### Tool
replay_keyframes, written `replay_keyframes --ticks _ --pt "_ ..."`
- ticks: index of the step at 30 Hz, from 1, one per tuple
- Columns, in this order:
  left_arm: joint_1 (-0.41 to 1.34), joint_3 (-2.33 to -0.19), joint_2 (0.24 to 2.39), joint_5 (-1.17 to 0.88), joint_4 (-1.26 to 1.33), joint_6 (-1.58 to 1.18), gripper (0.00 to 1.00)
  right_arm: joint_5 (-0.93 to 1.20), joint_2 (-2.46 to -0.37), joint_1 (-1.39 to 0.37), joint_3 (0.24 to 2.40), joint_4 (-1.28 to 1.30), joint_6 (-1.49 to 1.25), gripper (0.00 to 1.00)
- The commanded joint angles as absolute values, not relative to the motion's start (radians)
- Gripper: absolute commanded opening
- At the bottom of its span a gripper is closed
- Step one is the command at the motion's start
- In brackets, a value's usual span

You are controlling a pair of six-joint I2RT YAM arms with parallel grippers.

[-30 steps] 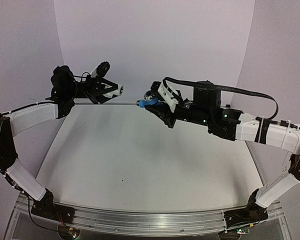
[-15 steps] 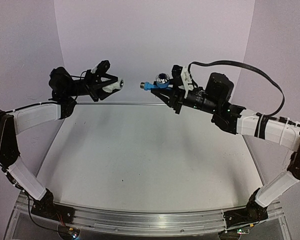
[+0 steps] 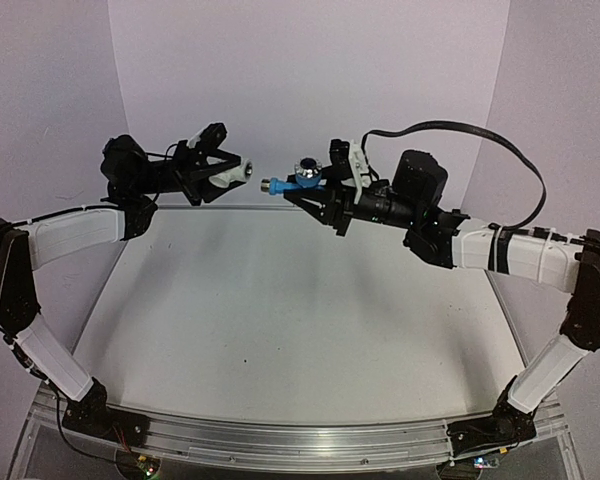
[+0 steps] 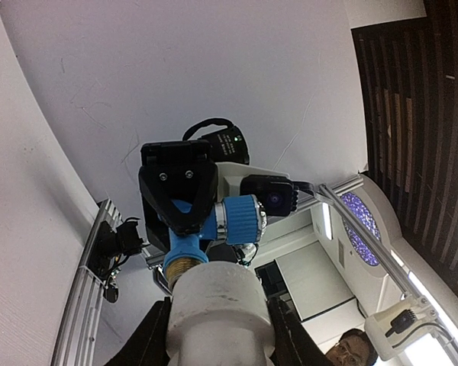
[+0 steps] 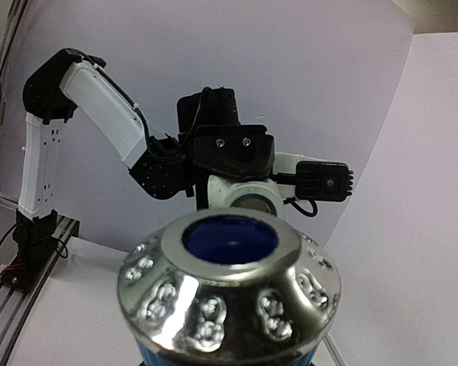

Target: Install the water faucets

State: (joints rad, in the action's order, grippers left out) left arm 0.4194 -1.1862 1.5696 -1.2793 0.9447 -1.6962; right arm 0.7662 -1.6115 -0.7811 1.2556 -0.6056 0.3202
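Both task parts are carried in the air above the far side of the counter point(image 3: 280, 300); neither rests on it. The left jaws are clenched on the white fitting point(image 3: 239, 172), which projects from them with its open end facing the right arm. The right jaws are clenched on the blue tap body point(image 3: 292, 182). Its chrome cap point(image 3: 307, 165) points upward and its threaded metal end point(image 3: 268, 184) points toward the left arm. The tap's long axis lies roughly level, running left to right, and is close to in line with the bore of the fitting. In the top view a small gap separates the threaded end from the fitting mouth, so the parts are near but apart. The tap tip also appears to sit slightly lower than the fitting. The left wrist view looks along the fitting, and the threaded end shows just past its rim, so contact cannot be judged from there. Judgement: the mating step is in hand. Each arm holds its own part, and the gap lies between them. The next move needs a straight closing along this shared axis after the small offset is corrected; a skewed entry risks a jammed thread.
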Motion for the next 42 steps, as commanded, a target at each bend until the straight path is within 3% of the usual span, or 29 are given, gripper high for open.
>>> replay_keyframes --ticks 1,11,25,37,42 --pt "0.429 -1.184 1.550 -1.273 1.010 -1.700 0.00 0.780 -1.624 -0.782 1.338 -0.688 0.271 0.00" --pt "0.435 -1.189 1.539 -1.260 1.010 -1.696 0.00 0.752 -1.661 -0.810 1.391 -0.665 0.302 0.00" --pt "0.435 -1.149 1.503 -1.180 1.011 -1.769 0.00 0.629 -1.583 -0.834 1.377 -0.447 0.830 0.00" --pt "0.436 -1.122 1.494 -1.165 1.012 -1.788 0.00 0.581 -1.552 -0.865 1.373 -0.423 0.990 0.00" --pt "0.436 -1.124 1.491 -1.167 1.012 -1.804 0.00 0.504 -1.542 -0.904 1.358 -0.416 1.195 0.00"
